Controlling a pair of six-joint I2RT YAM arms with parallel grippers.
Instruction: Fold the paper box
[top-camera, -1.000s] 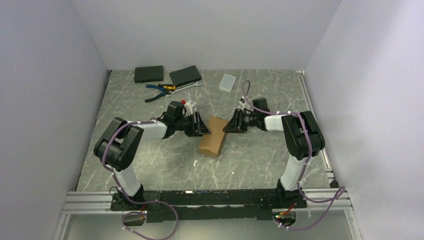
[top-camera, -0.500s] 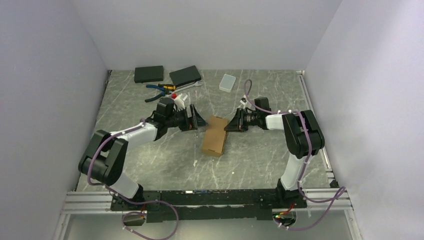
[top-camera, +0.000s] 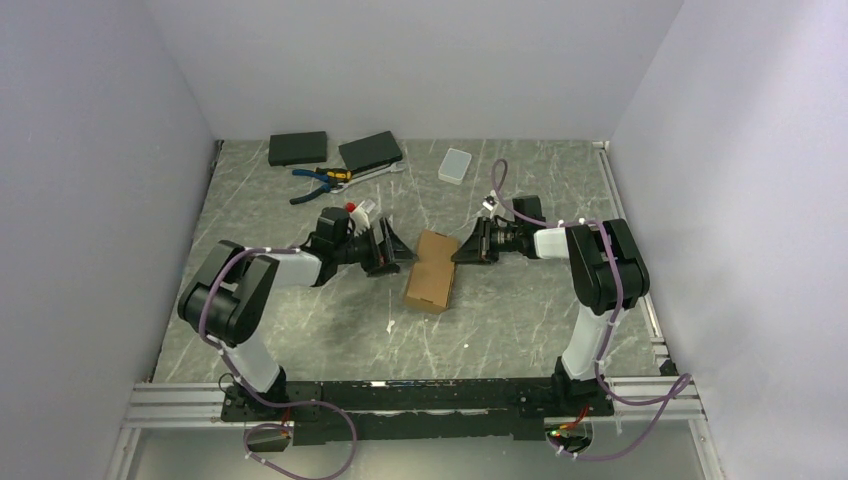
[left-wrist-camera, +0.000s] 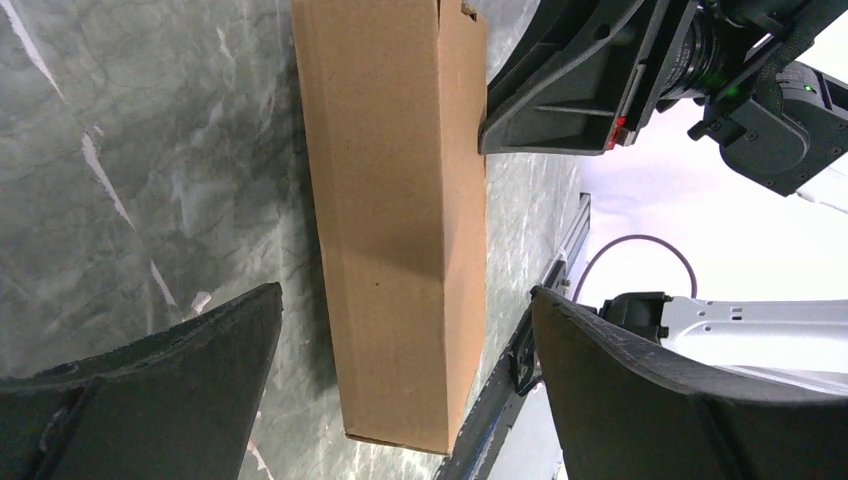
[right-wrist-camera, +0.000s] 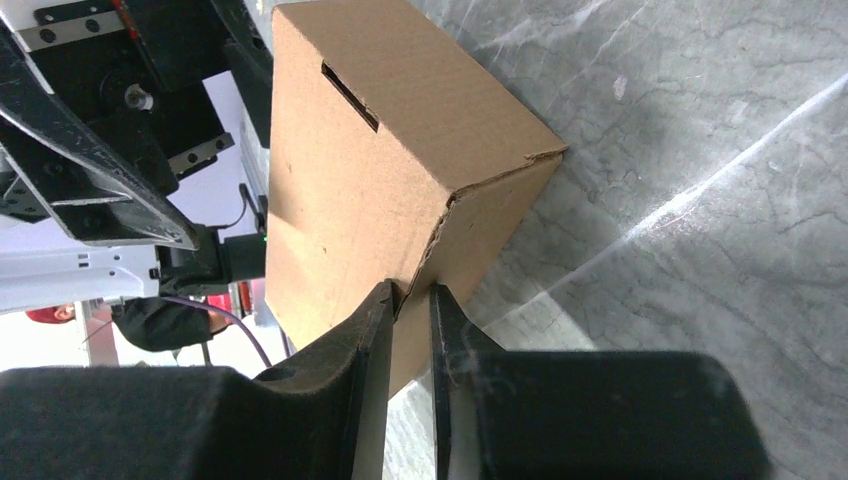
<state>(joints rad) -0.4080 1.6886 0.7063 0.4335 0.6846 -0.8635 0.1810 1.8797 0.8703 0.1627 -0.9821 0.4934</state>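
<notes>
right end effector (right-wrist-camera: 410, 300): nearly closed, fingers pinching a thin cardboard edge at the box's corner
left end effector (left-wrist-camera: 400, 390): spread wide, holding nothing, fingers either side of the box without touching it
paper box (top-camera: 431, 271): already a closed rectangular shape, lying mid-tabletop (top-camera: 520, 330); at 9 o'clock of the right end effector, 3 o'clock of the left one in the top view
step: final tucking or pressing of the corner seam, by the look of it
next move: likely calls for the left end effector to steady the box while the right seats that edge
</notes>
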